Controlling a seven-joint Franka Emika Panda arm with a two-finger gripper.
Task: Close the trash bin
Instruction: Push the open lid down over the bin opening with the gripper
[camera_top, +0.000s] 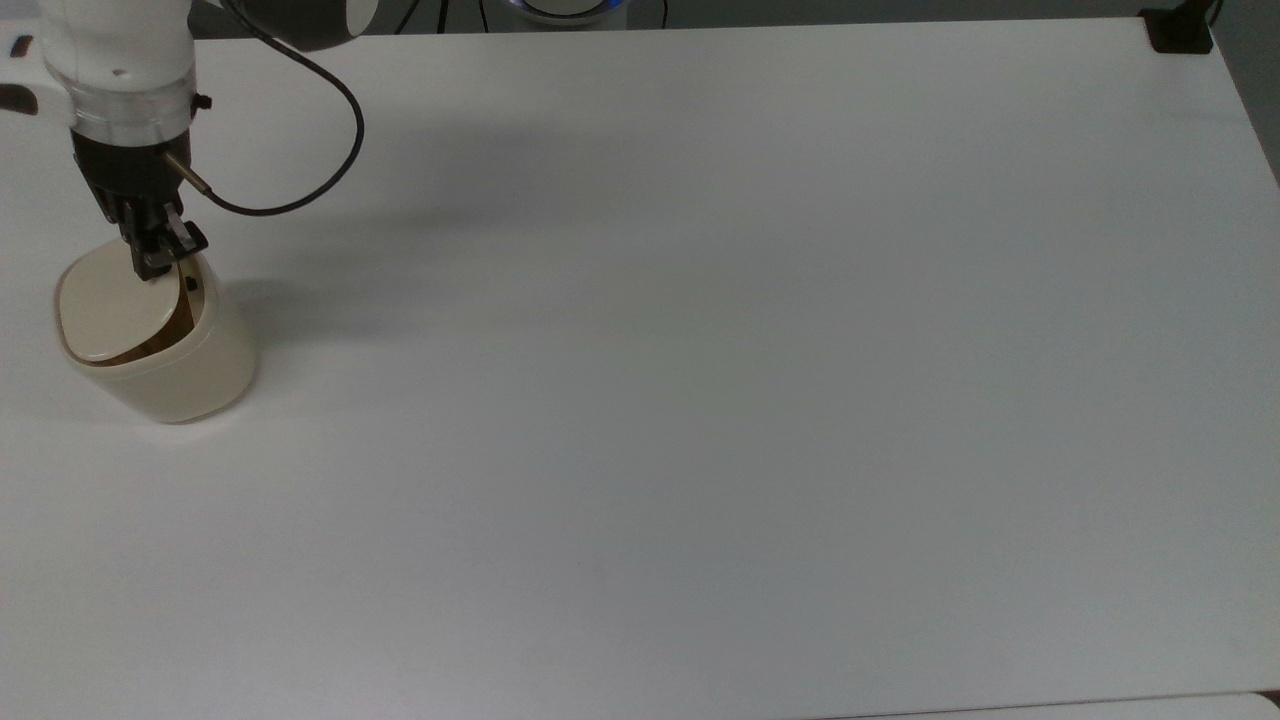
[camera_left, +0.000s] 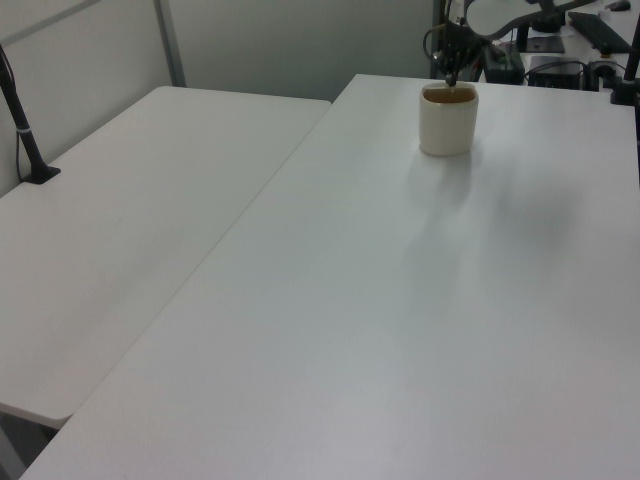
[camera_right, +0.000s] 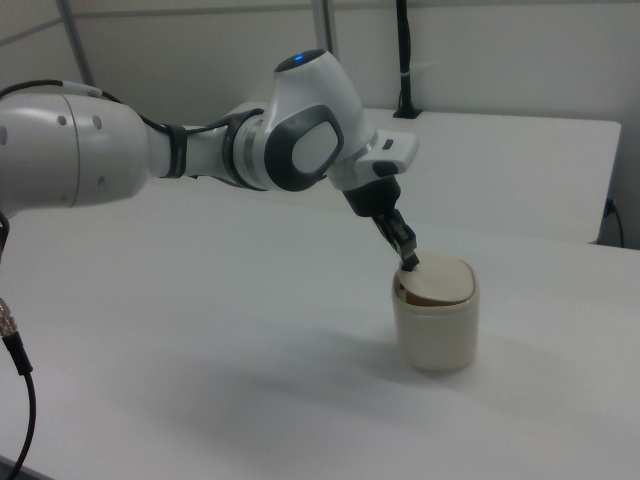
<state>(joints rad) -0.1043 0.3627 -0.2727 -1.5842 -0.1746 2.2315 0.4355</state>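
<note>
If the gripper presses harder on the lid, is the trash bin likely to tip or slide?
The trash bin looks like light plastic, so it may slide on the smooth table. The gripper presses near the lid edge, so slight tipping is possible. Its wide, squat body probably resists toppling.

A broad white surface (camera_top: 700, 350) spreads wide. Beside it in the left view stands a second white table (camera_left: 120, 230), with a black post (camera_left: 22, 130) clamped at its far edge.
</note>
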